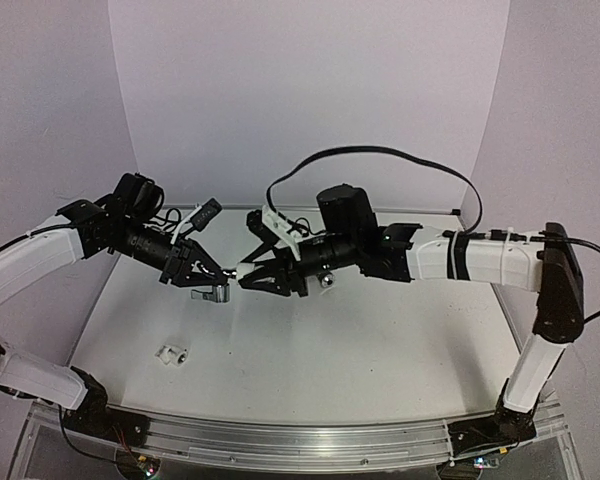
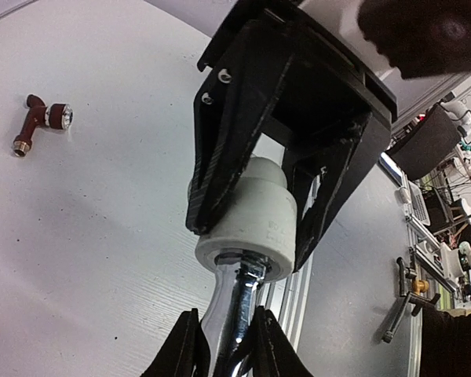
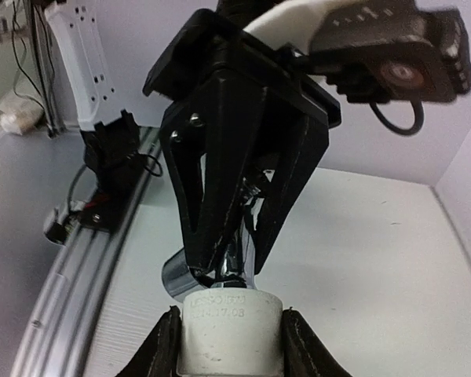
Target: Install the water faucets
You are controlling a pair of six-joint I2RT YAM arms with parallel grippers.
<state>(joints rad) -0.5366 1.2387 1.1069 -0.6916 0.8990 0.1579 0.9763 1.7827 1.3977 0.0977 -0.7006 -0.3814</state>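
**Step in hand:** the chrome faucet [image 2: 234, 310] is being mated with a white pipe fitting [image 2: 247, 224] in mid-air above the table [image 1: 380, 360].

**Grippers:**
- The left gripper [image 2: 228, 353] is closed almost fully, with the faucet's chrome body pinched between its fingers.
- The right gripper [image 3: 229, 349] is closed part-way on the white pipe fitting, with both fingers pressed against its sides.
- The two grippers are held tip to tip.

**Position of the parts:**
- In both wrist views the faucet's end is seen entered into the fitting's mouth. How deep it is seated cannot be told.
- The brown faucet [image 2: 43, 118] is noted lying on the table, well apart and untouched.
- A second white fitting [image 1: 172, 354] is noted on the table, nearer the left arm's base.

**Judgement:** the first faucet is considered partly installed, and the second is not begun. The next move is judged to call for one part to be turned against the other with the axes kept in line. Cross-threading, or slip on the smooth chrome, is to be guarded against.
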